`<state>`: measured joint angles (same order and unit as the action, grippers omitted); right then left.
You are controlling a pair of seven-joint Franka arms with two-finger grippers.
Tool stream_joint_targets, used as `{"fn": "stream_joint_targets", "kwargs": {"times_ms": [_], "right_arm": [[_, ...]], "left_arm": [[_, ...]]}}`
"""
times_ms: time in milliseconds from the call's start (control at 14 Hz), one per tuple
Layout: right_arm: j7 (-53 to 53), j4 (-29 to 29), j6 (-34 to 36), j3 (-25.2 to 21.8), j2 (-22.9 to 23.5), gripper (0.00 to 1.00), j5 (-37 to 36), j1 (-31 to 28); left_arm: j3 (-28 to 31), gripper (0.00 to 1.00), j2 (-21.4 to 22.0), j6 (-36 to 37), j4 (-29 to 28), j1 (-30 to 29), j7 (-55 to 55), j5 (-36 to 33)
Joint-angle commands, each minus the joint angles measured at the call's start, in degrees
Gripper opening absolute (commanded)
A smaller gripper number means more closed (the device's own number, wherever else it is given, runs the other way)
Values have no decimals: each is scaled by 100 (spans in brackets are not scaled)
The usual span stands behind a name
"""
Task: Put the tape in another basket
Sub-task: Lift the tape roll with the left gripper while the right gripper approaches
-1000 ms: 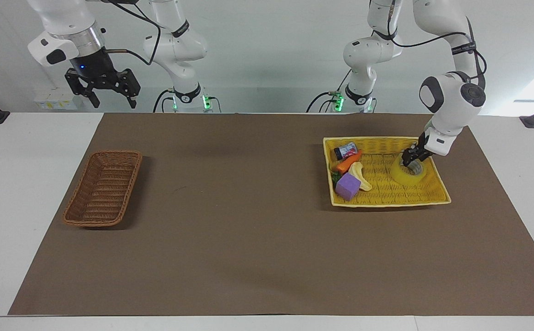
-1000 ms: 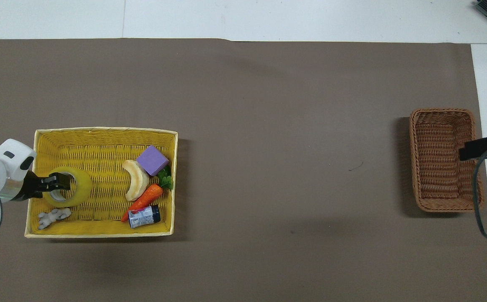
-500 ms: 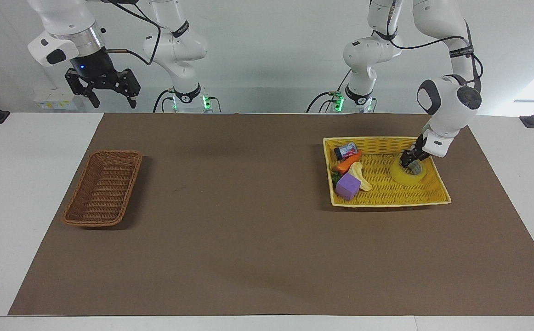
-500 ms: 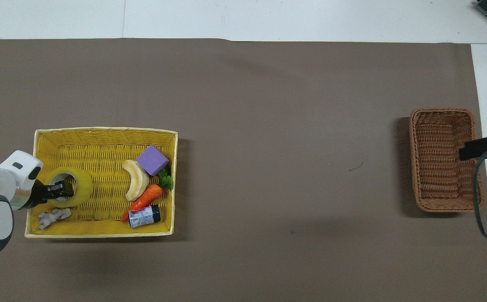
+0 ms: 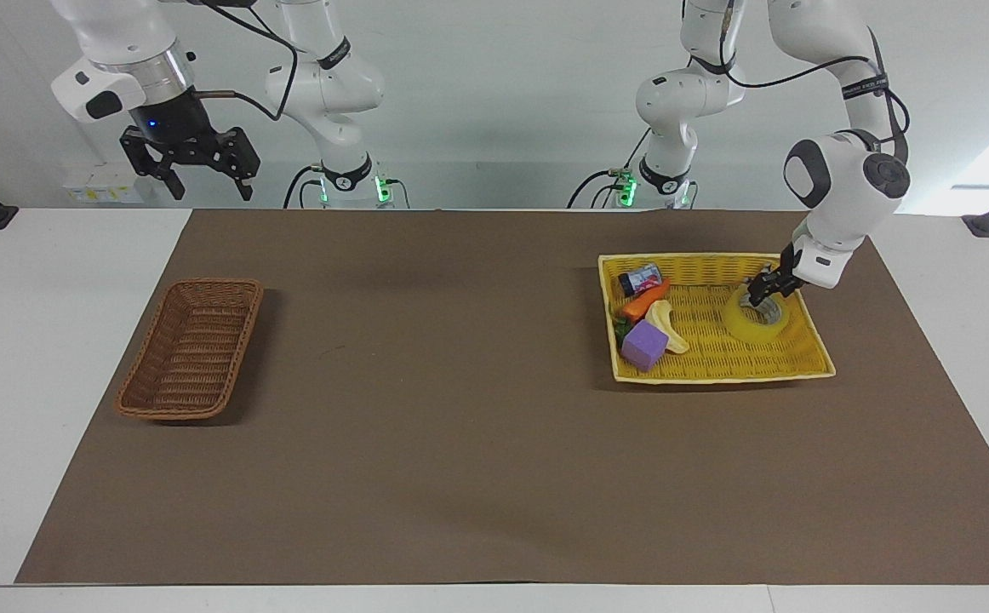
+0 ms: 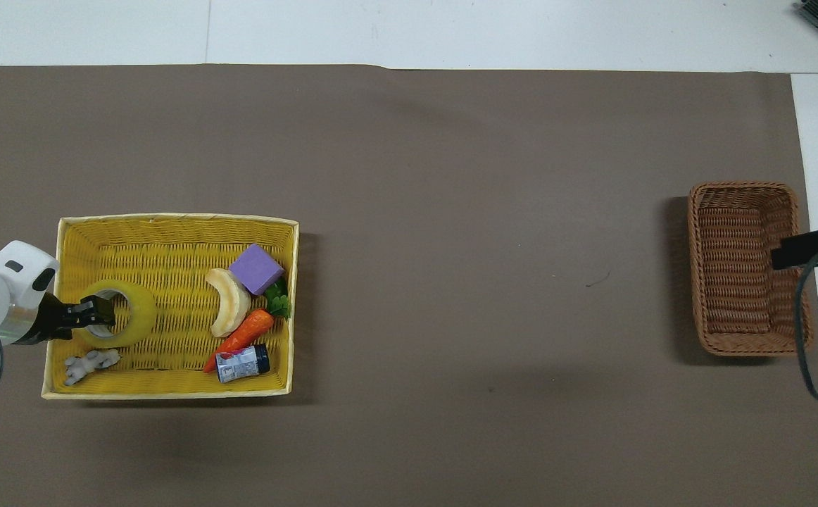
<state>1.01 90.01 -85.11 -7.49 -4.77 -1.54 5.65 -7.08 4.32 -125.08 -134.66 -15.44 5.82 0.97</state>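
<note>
Facing view: left gripper [image 5: 764, 289] is down in the yellow woven basket [image 5: 716, 368], tip at the robot-side rim of the tape roll [image 5: 754, 325]. Can't tell if it's clamped on the roll or loose. The tape lies flat on the basket floor, hole up, in the part of the yellow basket toward the left arm's end of the table. The other part holds a purple block [image 5: 644, 344], a banana slice [image 5: 670, 329], a carrot [image 5: 646, 300] and a small can [image 5: 640, 278], all bunched together and apart from the tape. Right gripper [image 5: 211, 191] hangs high over the table edge by the robots, jaws spread wide, nothing in them; that arm waits. The brown wicker basket [image 5: 171, 413] sits on the brown mat [image 5: 460, 443] at the right arm's end, well apart from the yellow one, with nothing in it. Overhead view: left gripper [image 6: 99, 315] reaches in over the yellow basket's [image 6: 170, 219] end wall and covers the roll's [image 6: 136, 310] rim next to the core hole. A pale knobbly piece [image 6: 90, 365] lies just nearer to the robots than the tape, in the basket's corner. Block [image 6: 256, 269], banana slice [image 6: 228, 303], carrot [image 6: 243, 336] and can [image 6: 241, 363] line the basket's other end. A black part of the right arm overlaps the wicker basket's [image 6: 743, 187] outer rim.
</note>
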Motion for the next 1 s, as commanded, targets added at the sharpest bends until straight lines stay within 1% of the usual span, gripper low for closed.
{"fn": "stream_joint_targets", "kwargs": {"times_ms": [0,71,143,214,286,357,429,571,714,929], "right_arm": [[180,52,74,19,-95,100,31,-64],[189,52,74,19,-95,100,31,-64],[189,52,74,19,-95,100,31,-64],[180,52,74,19,-95,100,31,-64],[180,52,74,19,-95,100,31,-64],[180,52,74,19,-95,100,31,-64],[172,52,74,19,-86,100,31,-64],[163,52,82,28,-86,100,31,-64],[172,26,82,46,-95,100,31,-55],[189,-88,82,72,-95,100,39,-12]], "left_arm": [[-30,70,87,-111,-244,-91,95,-88],[-30,69,52,-322,-367,-100,130,-88],[-39,65,8,-524,-463,-91,209,-88],[-39,55,-114,-674,-508,-74,253,-88],[-39,36,-177,-745,-526,-39,245,-88],[-39,9,-177,-746,-535,-47,184,-88],[-39,0,-177,-685,-526,-30,131,-88],[-47,0,-203,-501,-404,14,148,-88],[-39,0,-239,-229,-132,14,157,-88],[-56,0,-274,544,614,23,166,-88]]}}
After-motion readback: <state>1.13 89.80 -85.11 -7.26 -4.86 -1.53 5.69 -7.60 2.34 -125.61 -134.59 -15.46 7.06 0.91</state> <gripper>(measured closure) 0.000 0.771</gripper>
